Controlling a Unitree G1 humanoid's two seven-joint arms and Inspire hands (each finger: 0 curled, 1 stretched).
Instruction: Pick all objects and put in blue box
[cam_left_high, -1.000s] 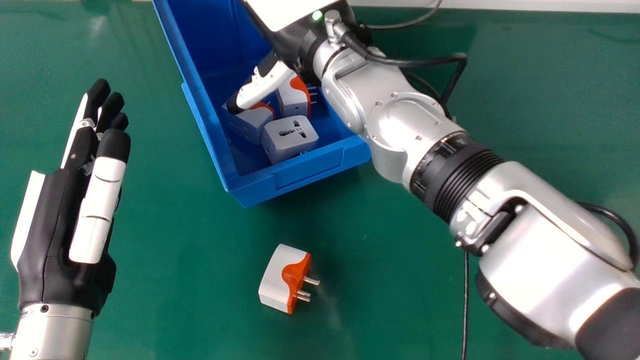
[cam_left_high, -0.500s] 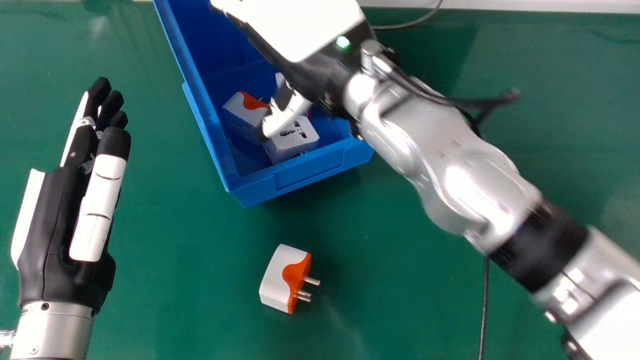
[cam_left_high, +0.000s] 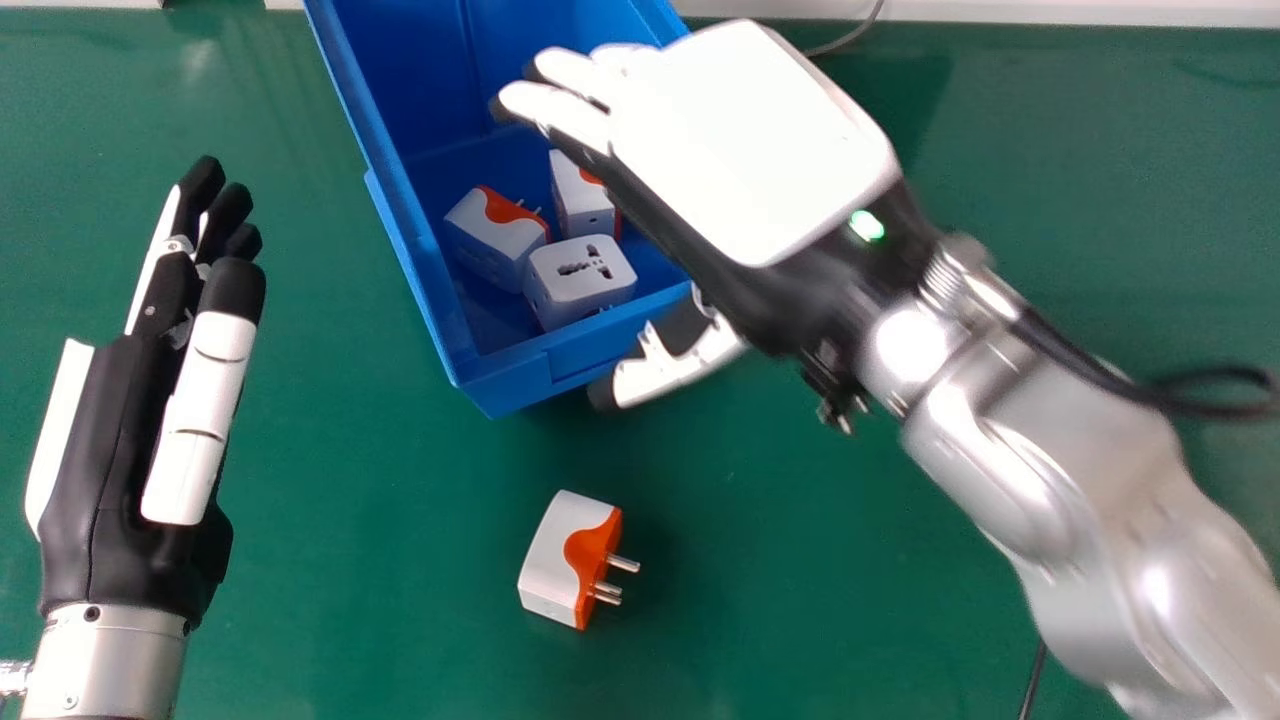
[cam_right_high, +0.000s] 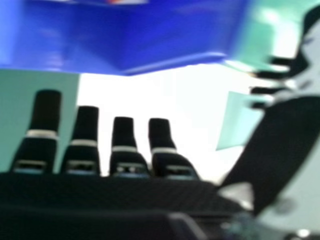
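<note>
Lying on its side on the tabletop (cam_left_high: 350, 600), just off the near edge of the blue box (cam_left_high: 540, 375), the loose adapter (cam_left_high: 568, 560) has not been shifted; its prongs are turned to the right, and it is touched by nothing. Inside the box the left adapter (cam_left_high: 490, 235), the socketed adapter (cam_left_high: 580, 275) and the far adapter (cam_left_high: 580, 200) are grouped toward the near end, left where they were. What has been changed is the place of the right hand (cam_left_high: 745, 165); its thumb, earlier held over the adapters, has been drawn back to the right and past the near rim; its fingers are spread straight, the thumb set apart, and nothing is held. By this, three objects can be judged delivered and one left to be fetched; the hand would next need to be lowered clear of the rim, lest the box be nudged. At the tabletop's left, the left hand (cam_left_high: 125, 480) is held with fingers straight.
</note>
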